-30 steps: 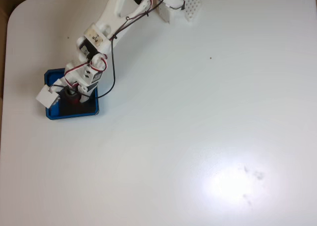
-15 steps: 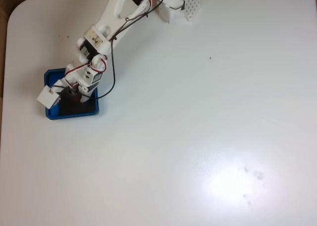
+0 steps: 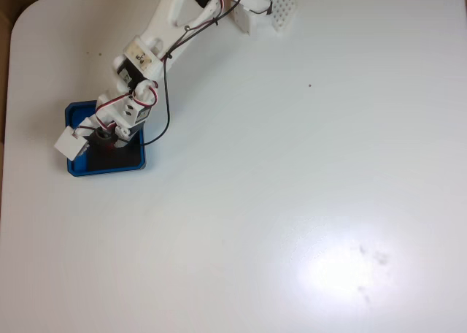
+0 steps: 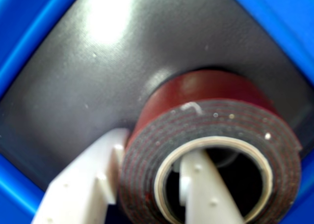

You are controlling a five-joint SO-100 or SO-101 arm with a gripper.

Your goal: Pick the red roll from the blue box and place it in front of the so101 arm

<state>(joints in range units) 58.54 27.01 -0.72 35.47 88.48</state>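
In the fixed view the arm [image 3: 139, 70] hides most of the roll [image 3: 109, 142]; the wrist view crops the box [image 4: 274, 17] and blurs the finger [image 4: 81, 184] bases.

Red roll [image 4: 211, 135], dark-rimmed; blue box [image 4: 274, 17], black-floored; white gripper [image 4: 152, 184].

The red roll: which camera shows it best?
The wrist view: the red roll is close up inside the blue box, one gripper finger in its core, one outside. In the fixed view the arm covers most of it.
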